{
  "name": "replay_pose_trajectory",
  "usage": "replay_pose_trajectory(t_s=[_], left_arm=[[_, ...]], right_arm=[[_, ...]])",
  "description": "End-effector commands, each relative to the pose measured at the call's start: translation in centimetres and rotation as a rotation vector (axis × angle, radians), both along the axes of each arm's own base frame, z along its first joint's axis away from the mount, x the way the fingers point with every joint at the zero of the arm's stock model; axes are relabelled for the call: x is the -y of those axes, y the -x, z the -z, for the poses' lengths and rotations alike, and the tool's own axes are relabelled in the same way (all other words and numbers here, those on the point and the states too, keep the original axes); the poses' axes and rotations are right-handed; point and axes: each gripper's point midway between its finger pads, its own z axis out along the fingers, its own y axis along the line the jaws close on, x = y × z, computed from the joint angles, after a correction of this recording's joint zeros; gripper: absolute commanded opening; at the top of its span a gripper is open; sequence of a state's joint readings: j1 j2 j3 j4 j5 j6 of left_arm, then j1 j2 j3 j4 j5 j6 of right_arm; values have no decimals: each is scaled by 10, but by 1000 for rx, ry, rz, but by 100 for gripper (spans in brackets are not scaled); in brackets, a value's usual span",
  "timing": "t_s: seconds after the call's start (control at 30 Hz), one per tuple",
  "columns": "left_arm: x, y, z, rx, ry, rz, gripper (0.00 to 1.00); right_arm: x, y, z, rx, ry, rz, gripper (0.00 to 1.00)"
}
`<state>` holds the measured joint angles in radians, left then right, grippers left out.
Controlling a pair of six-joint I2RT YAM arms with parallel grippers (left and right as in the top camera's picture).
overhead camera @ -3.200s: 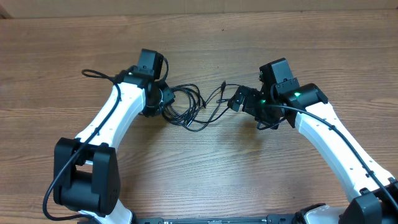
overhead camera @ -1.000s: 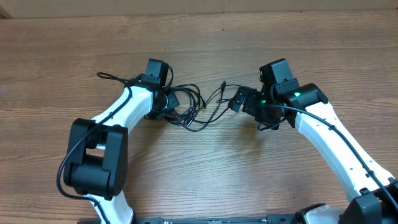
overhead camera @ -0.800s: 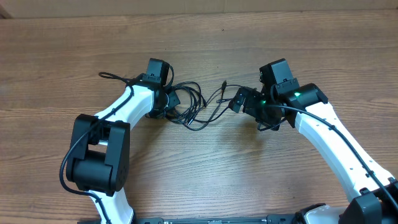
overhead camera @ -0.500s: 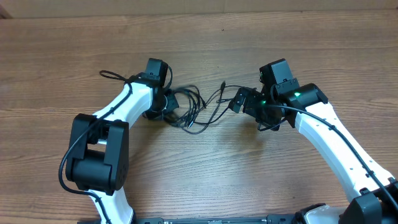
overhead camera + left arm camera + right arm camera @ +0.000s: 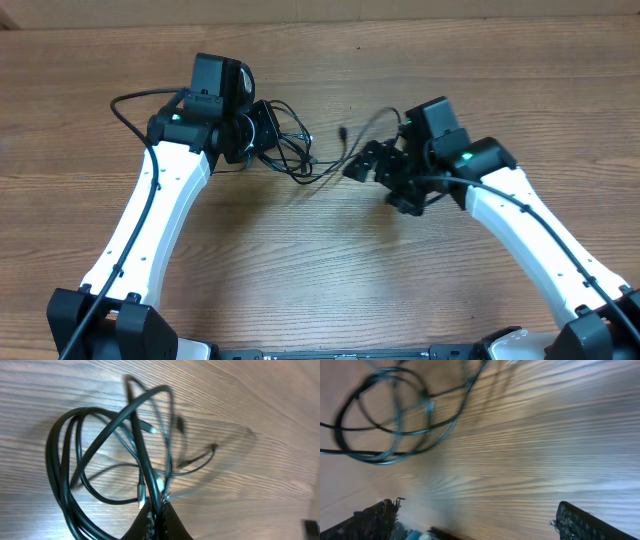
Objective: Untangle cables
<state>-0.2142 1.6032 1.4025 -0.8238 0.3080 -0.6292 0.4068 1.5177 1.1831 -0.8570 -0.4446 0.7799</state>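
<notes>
**Overhead view: tangle pinched at its left end**

The cables (image 5: 287,143) are seen as a bunch of thin black loops at the far middle of the desk (image 5: 320,280), with the long axis running left to right. The left end is pinched by the left claw (image 5: 264,130), which is pressed together on the cords. A loose strand with a small plug is pointed to the far side, left of the right claw (image 5: 380,185). That claw is spread wide near the tangle, and nothing is held in it.

What the overhead view hides is shown in the left wrist view. Several strands are gathered between the fingertips (image 5: 172,527), the loops fan away from them, and silver-tipped plugs are seen among them. In the right wrist view, blurred loops are shown at the upper left, apart from both fingers (image 5: 577,522), with bare wood between.
</notes>
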Motion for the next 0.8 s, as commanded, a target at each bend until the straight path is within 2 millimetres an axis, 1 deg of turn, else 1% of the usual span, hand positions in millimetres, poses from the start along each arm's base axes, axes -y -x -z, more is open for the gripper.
replay_pose_trajectory(t_s=[0.0, 0.07, 0.1, 0.2, 0.33, 0.4, 0.53, 0.63, 0.73, 0.77], left_arm=[[13, 4, -13, -26, 104, -9, 4], [16, 6, -14, -58, 145, -42, 4], [18, 7, -15, -68, 166, -46, 5], [26, 6, -21, -59, 210, -20, 4], [41, 5, -34, -50, 308, 22, 5], [46, 6, -38, -66, 353, 20, 4], [53, 11, -43, -115, 417, 8, 4], [59, 16, -48, -138, 464, 33, 4], [67, 23, -57, -153, 521, 77, 4], [68, 23, -60, -149, 535, 86, 4]], right_arm=[[-30, 6, -8, -17, -68, 14, 100], [-43, 3, -10, -4, -72, 60, 100], [-46, 2, -10, -3, -65, 93, 100], [-53, -1, -10, -1, -45, 188, 100], [-65, -3, -12, 43, -38, 229, 100], [-68, -4, -10, 42, -32, 272, 100], [-62, -11, 3, 16, 7, 395, 100], [-53, -20, 16, 2, 46, 499, 100], [-44, -28, 30, -4, 89, 592, 100], [-43, -29, 35, -4, 104, 598, 100]])
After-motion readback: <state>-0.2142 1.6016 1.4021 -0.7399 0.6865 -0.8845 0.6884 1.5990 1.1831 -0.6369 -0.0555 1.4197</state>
